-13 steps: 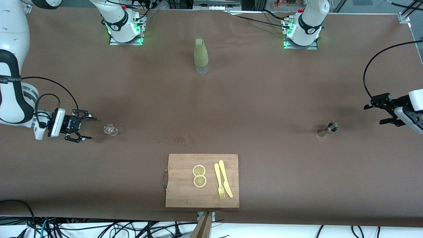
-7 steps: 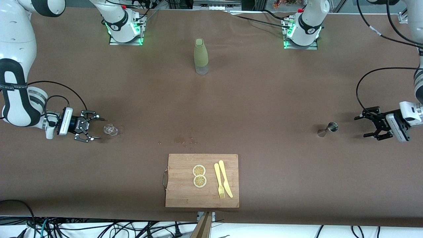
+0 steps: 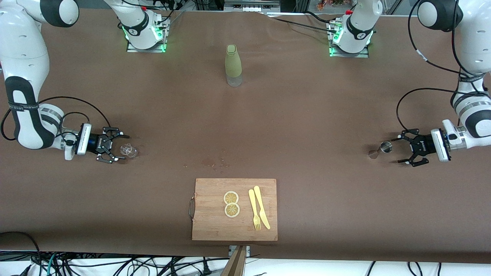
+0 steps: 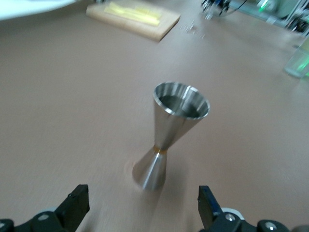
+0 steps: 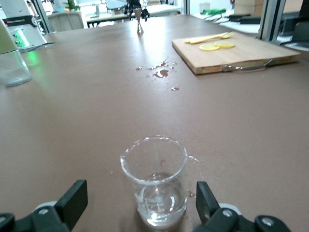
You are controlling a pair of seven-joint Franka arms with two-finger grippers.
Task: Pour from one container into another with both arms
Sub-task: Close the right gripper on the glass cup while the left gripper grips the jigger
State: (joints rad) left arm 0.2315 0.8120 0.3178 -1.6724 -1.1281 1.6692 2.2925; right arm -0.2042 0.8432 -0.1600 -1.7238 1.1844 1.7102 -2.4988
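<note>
A small clear glass beaker [image 3: 128,150] [image 5: 155,186] with a little liquid stands upright toward the right arm's end of the table. My right gripper [image 3: 117,148] [image 5: 140,199] is low and level with it, open, its fingertips either side of the beaker without touching. A steel jigger [image 3: 382,148] [image 4: 170,140] stands upright toward the left arm's end. Just short of it, my left gripper [image 3: 399,150] [image 4: 141,205] is open wide, with nothing between its fingers [image 4: 76,205].
A green bottle [image 3: 233,65] stands mid-table near the bases. Nearer the camera lies a wooden cutting board [image 3: 211,224] carrying two lemon slices [image 3: 231,204], a yellow fork and a knife [image 3: 259,209]. Small spilled drops [image 3: 215,164] mark the cloth between the two.
Both grippers have closed in on their containers: the right one slid up to the beaker, the left one came in from the table's end to the jigger. Both stayed open.
</note>
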